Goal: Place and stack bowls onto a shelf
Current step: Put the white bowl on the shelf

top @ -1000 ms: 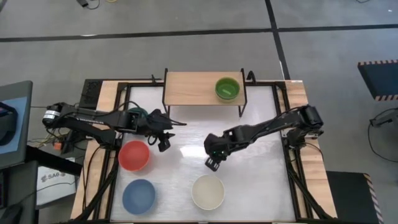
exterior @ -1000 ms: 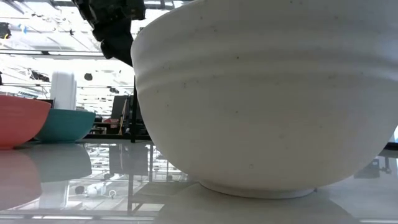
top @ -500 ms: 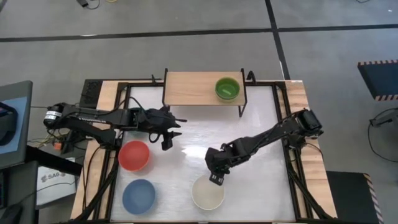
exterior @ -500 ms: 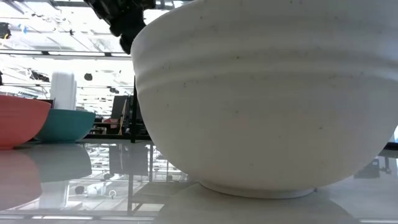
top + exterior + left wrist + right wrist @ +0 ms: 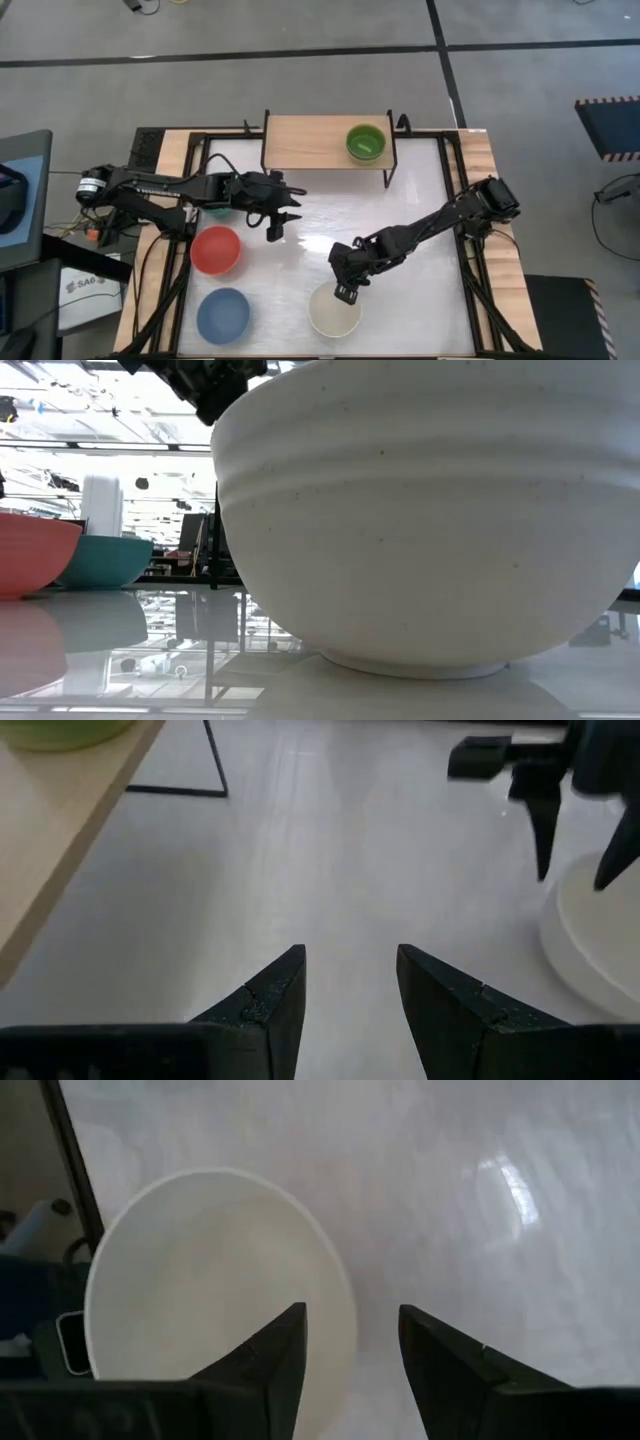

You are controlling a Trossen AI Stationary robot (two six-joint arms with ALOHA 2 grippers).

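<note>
1. Right gripper (image 5: 345,291): jaws parted, empty, over the far rim of the cream bowl (image 5: 334,310), near centre.
2. Advice: straddle one wall, close, lift level.
3. Left gripper (image 5: 277,224): parted, empty, waiting.
4. Shelf (image 5: 300,142): far; green bowl (image 5: 365,141) aboard.

Green bowl (image 5: 365,142) upright on shelf (image 5: 305,141); red (image 5: 215,250), blue (image 5: 222,315), cream (image 5: 333,311) below.

from where i stand, the only lettering is on a white label or box (image 5: 80,287) on the floor just left of the table, and it is too small and tilted to read for sure. nothing legible shows on the other things in sight.
</note>
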